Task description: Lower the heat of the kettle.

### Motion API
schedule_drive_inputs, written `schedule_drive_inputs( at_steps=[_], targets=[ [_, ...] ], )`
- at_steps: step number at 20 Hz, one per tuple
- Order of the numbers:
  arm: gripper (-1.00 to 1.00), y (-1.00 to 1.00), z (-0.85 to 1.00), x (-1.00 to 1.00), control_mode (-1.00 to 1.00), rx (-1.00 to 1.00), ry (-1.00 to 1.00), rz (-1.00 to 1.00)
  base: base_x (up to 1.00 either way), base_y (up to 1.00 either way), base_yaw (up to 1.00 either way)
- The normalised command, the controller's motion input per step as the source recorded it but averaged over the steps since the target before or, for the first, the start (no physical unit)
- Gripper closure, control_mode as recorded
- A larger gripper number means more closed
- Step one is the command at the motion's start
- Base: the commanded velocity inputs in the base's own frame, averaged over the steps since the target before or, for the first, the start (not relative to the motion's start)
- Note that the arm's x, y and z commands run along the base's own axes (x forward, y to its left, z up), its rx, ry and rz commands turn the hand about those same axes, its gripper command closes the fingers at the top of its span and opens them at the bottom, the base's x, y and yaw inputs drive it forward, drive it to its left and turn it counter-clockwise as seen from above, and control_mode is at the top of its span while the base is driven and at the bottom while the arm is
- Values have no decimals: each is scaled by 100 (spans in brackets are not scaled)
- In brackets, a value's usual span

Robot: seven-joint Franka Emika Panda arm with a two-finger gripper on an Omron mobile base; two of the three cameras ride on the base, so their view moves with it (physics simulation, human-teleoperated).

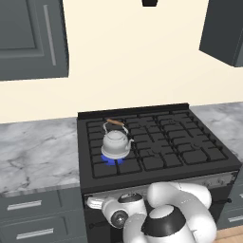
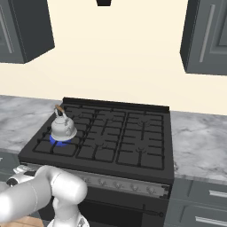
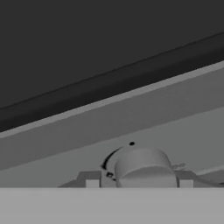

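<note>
peering along our gripper, we see its fingertips flanking a round grey knob on the stove front, though the bottom edge crops them and we cannot tell whether they pinch it. the squat, silvery kettle sits on the front-left burner over a blue flame.

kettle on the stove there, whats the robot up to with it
The small silvery-white metal kettle sits on the black gas stove's front-left burner over a blue flame. The white arm reaches low to the stove's grey front control panel, its claw straddling a round grey knob, one finger on either side. Whether it grips the knob is unclear.
</note>
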Motion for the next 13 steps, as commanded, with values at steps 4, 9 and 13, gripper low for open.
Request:
schedule_drive_inputs(
  at_steps=[4,9,13],
  targets=[
    [100,0,0,-1,-100,29,1,0,0,0,0],
    [100,0,0,0,-100,30,0,0,0,0,0],
    [100,0,0,0,-100,31,0,0,0,0,0]
  ],
)
